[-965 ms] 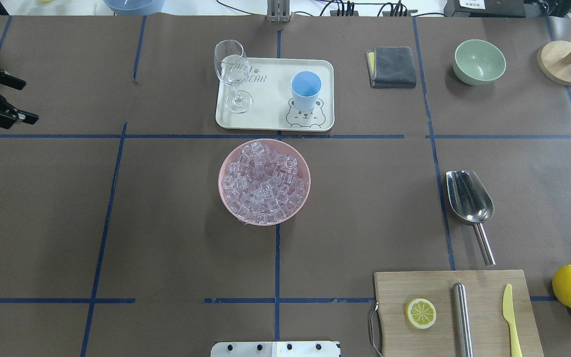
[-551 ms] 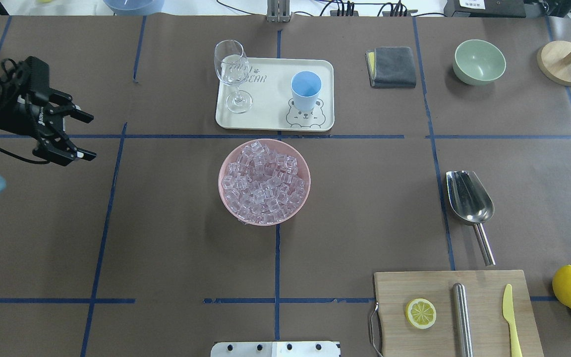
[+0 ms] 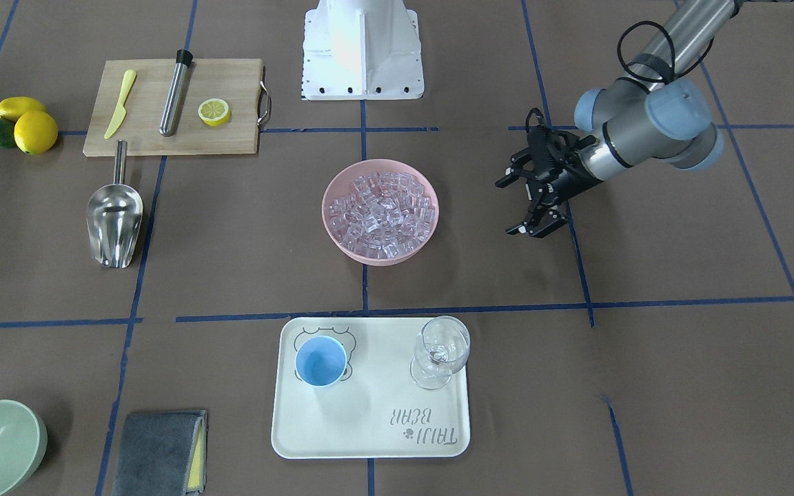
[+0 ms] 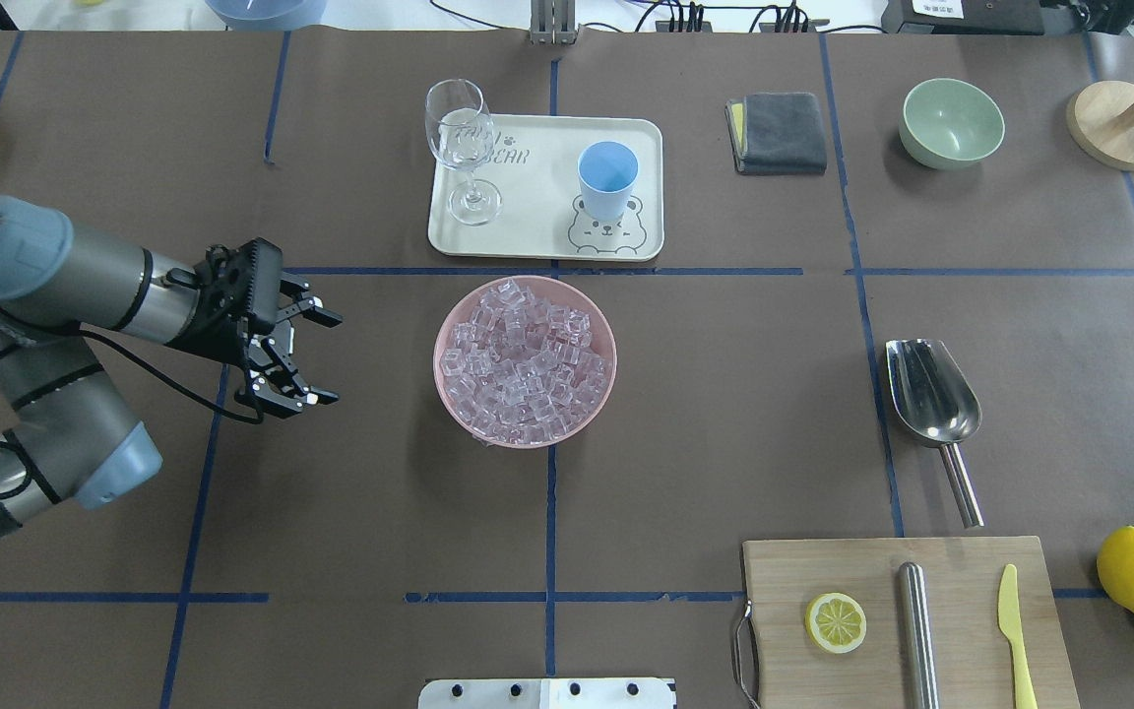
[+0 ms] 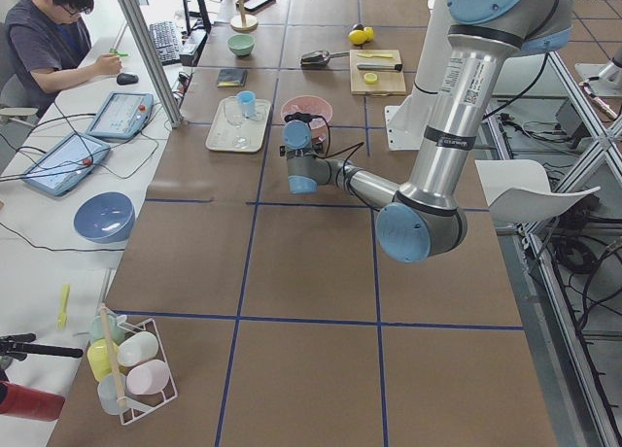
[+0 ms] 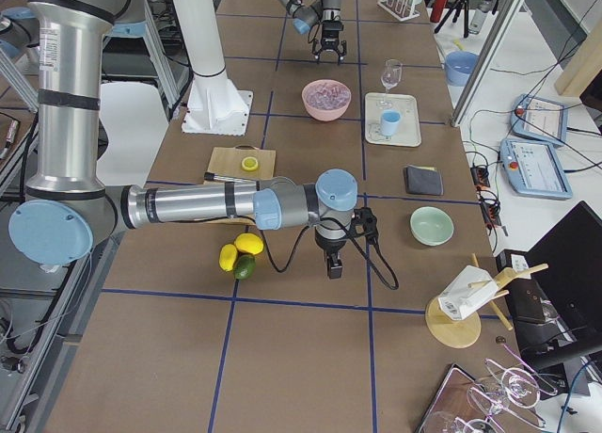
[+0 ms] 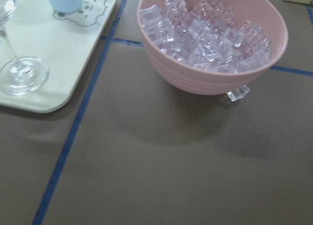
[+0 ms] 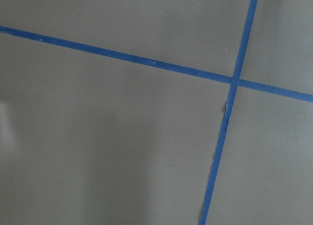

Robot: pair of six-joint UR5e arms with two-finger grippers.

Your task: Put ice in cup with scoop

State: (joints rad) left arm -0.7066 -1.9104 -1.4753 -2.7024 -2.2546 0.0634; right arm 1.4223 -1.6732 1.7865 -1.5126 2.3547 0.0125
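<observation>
2 grippers inspected: the left gripper (image 4: 331, 359) hovers near the round pink bowl (image 7: 210, 83), fingers spread wide and holding nothing. The right gripper (image 6: 333, 264) shows only in the side view, beside the yellow lemons (image 6: 243, 249), and whether its fingers are spread or closed cannot be told. The clear glassy ice cubes (image 4: 525, 359) fill the pink bowl. The shiny steel scoop (image 4: 931, 394) lies untouched on the brown table (image 4: 724, 443), handle toward the wooden cutting board (image 4: 961, 611). The small light-blue cup (image 4: 607, 179) stands upright on the cream tray (image 4: 537, 217) near the clear stemmed glass (image 4: 459, 133).
</observation>
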